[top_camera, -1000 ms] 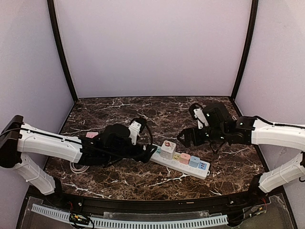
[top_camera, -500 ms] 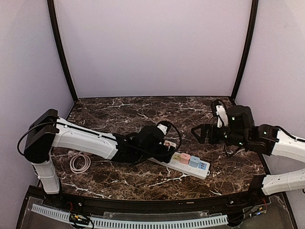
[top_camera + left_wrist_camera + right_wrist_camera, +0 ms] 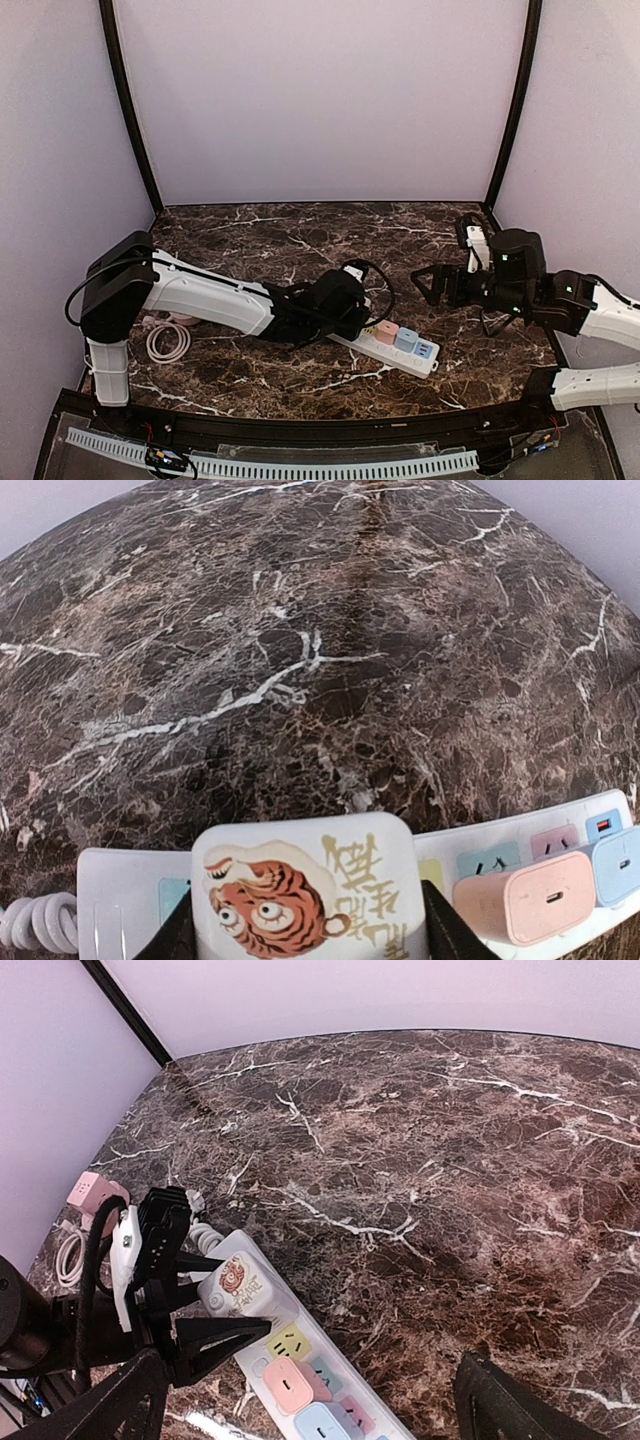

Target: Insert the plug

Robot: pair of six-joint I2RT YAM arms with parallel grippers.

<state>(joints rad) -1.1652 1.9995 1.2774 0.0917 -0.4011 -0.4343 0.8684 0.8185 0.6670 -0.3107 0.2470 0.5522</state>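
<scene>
Plug (image 3: 305, 885): gripped in the left hand (image 3: 310, 928), with dark fingers (image 3: 172, 935) clamped on two opposite side faces. It stands upright on the power strip (image 3: 125, 885), in the first socket at the cord end.

Status: from the right wrist view it sits low on the strip, with no gap or prongs I can make out. I'd judge it in or nearly in. Can't confirm full seating, since the left wrist view cuts off its lower edge. Left to do, by my read: a final press if needed, let go, back the arm off.

- Plug: white rounded cube in glossy hard plastic, printed with an orange tiger cartoon and gold characters on the top face. The sides look smooth, so the hold likely depends on squeeze alone.
- Further along the strip: a pale open socket, then a pink charger (image 3: 520, 900) and a blue charger (image 3: 622, 865). Both are small rounded blocks with a port slot on one face.
- Strip: long flat white bar lying diagonally on the desk (image 3: 300, 650). A ribbed white cord (image 3: 35, 920) leaves the end beside the plug.
- Desk: dark brown marble pattern with white veins, flat.

Right hand (image 3: 428, 285): wide open and empty, held clear of the strip on its right.
</scene>
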